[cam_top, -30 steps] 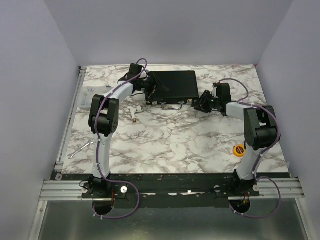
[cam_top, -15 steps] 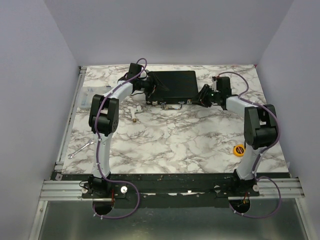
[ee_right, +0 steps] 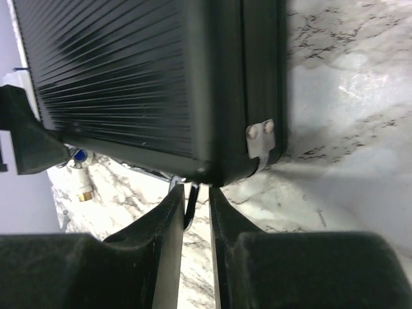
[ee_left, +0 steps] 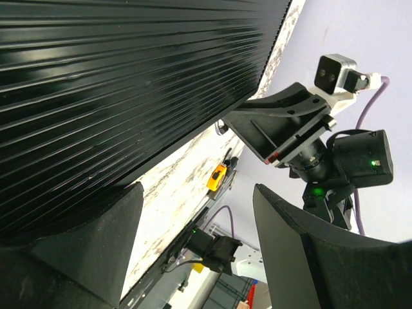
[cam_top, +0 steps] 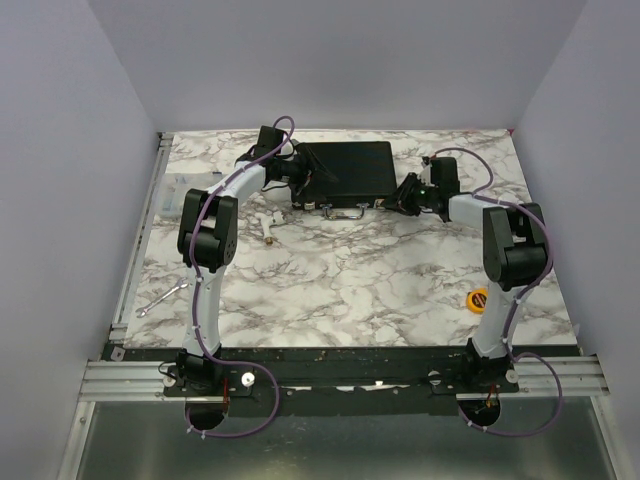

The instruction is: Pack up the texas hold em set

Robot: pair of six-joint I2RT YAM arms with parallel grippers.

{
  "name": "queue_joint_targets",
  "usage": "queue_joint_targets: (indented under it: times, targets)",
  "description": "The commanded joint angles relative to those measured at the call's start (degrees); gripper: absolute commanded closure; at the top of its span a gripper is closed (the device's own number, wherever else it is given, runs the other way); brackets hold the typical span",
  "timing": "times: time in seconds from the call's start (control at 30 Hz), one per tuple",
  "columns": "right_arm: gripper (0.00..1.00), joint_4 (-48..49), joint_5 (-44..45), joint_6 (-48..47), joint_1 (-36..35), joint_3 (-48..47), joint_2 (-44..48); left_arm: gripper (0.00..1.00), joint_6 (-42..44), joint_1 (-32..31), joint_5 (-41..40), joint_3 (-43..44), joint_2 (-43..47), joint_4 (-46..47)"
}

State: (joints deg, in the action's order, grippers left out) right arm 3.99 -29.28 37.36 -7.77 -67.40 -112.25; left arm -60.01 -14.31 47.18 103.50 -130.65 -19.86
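Observation:
The texas hold em set shows only as a closed black briefcase (cam_top: 345, 168) lying flat at the back of the marble table; its contents are hidden. My left gripper (cam_top: 298, 182) stands open at the case's left front edge. In the left wrist view the ribbed lid (ee_left: 129, 77) runs beside the gripper (ee_left: 198, 193), and nothing sits between its fingers. My right gripper (cam_top: 393, 203) is at the case's front right corner. In the right wrist view its fingers (ee_right: 196, 193) are almost together around a thin dark latch (ee_right: 191, 206), just below the case (ee_right: 129, 77) and its silver corner bracket (ee_right: 261, 138).
A yellow-and-black tape measure (cam_top: 480, 299) lies near the right arm's base. A small white plastic object (cam_top: 267, 222) sits front-left of the case, and a silver tool (cam_top: 162, 298) lies near the left edge. The case handle (cam_top: 345, 210) faces the arms.
My right gripper has shifted a little at the case's front right corner and narrowed around the latch. The left arm and the case have stayed put.

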Motion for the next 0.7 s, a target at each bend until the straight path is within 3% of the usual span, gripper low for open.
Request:
queue_joint_targets:
  times: [0.0,0.33,0.67]
  targets:
    - [0.77,-1.08,3.01,-2.92,-0.05,-0.47,-4.09,0.30,2.86,1.47,-5.64,0.77,-3.12,-0.68]
    - [0.77,1.41,3.32,-3.89,-0.05,0.89,-6.59,0.29,2.55,1.91,-5.59,0.82,-3.03,-0.54]
    - [0.70,1.82,7.04,-4.96,-0.05,5.61,-4.98,0.28,2.11,2.00,-5.26,0.62,-2.42,0.12]
